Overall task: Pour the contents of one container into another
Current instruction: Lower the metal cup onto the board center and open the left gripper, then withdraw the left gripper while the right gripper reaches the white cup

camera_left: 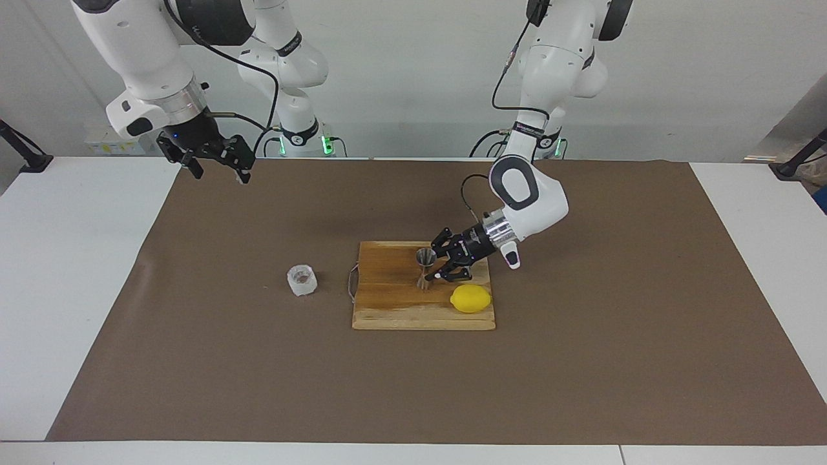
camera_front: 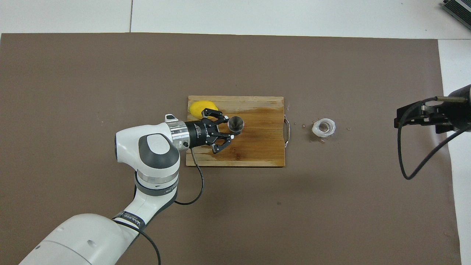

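Jaws parted around nothing, the left gripper (camera_left: 435, 265) hangs low over the cutting board (camera_left: 387, 307), its fingertips just beside the steel jigger (camera_front: 235, 124); I cannot tell whether one tip touches the metal. The jigger stands upright near the board's middle, mouth up, and nearer to the robots than the lemon (camera_left: 471, 298), which lies on the board's corner toward the left arm's end.

Off the board's wire-handle end, toward the right arm's end of the table, the ridged whitish cup (camera_left: 302, 279) sits on the brown mat (camera_left: 581, 361) with brownish bits inside, well apart from the jigger.

I judge the receiving vessel is placed and the pour itself not yet begun. To do this step well, I would draw the left gripper back along its own axis, level and slow, keeping both fingers off the narrow-waisted jigger, which looks easy to topple, and off the lemon.

The right gripper (camera_left: 216, 169) waits high, away from the board, over the mat's edge at the right arm's end, fingers spread and empty. It is better placed to fetch the cup.
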Available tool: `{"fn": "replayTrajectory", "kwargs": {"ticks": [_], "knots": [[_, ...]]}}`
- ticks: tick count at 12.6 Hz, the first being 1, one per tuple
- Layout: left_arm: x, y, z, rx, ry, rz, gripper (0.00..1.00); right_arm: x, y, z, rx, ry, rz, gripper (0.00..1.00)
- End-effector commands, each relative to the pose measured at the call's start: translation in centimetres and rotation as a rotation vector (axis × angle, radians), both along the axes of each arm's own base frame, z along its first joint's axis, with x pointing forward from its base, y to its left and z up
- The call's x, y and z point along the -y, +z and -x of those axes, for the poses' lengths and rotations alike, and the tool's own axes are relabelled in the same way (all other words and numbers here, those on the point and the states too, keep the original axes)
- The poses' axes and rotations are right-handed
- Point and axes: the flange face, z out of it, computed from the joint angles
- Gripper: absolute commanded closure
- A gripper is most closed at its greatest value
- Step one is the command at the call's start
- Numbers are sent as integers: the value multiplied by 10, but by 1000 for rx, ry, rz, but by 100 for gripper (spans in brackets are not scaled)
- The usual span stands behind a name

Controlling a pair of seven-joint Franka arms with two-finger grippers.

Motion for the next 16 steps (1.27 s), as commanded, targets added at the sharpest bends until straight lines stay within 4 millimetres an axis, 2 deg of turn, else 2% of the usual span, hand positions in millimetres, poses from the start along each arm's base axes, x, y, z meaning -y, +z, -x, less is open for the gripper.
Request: {"fn": "replayTrajectory", "kwargs": {"ticks": [1, 3, 4, 6, 7, 9, 12, 14, 16], "knots": [[-6, 2, -1, 13, 15, 1, 0, -1, 2, 0, -5, 17, -28, 0], [-10, 7, -4, 44, -23, -31, 0, -10, 2, 0, -4, 34, -30, 0], [-12, 16, -8, 73, -41, -49, 0, -10, 2, 0, -3, 53, -31, 0], [-13, 40, -9, 156, -102, -93, 0, -10, 2, -1, 10, 201, -39, 0], [-15, 44, -11, 194, -142, -133, 0, -9, 1, -1, 11, 268, -44, 0], [-19, 57, -14, 265, -186, -204, 0, -2, -5, 3, 32, 460, -114, 0], [-34, 81, -22, 365, -254, -276, 0, 30, -13, -5, 130, 714, -108, 0], [-47, 94, -28, 460, -329, -347, 0, 42, -35, -7, 177, 909, -176, 0], [-57, 101, -36, 573, -431, -428, 0, 56, -73, -9, 273, 1076, -264, 0]]}}
